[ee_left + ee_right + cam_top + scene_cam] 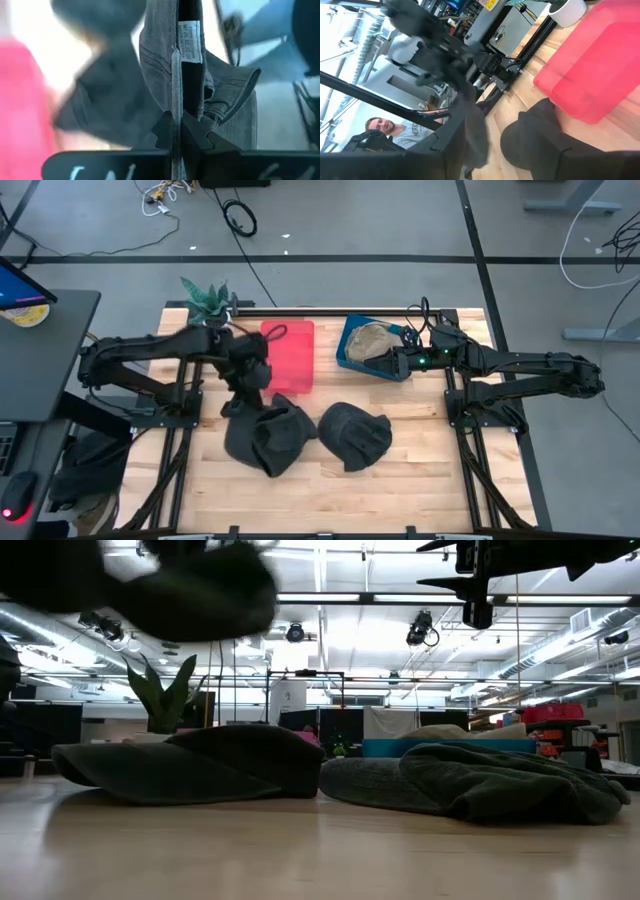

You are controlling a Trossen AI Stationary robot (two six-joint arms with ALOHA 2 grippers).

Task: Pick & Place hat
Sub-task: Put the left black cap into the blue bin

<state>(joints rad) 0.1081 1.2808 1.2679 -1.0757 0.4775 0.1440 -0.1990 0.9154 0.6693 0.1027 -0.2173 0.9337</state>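
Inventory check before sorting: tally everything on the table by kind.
Dark hats: 3, one held by the left gripper
Tan hat: 1
Bins: 2
Plant: 1
Total: 7

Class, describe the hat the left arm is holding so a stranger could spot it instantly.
On the wooden table, find the red bin. Beside it, the left gripper pinches a dark grey hat. Unlike the two hats lying flat, it hangs lifted, showing a white label.
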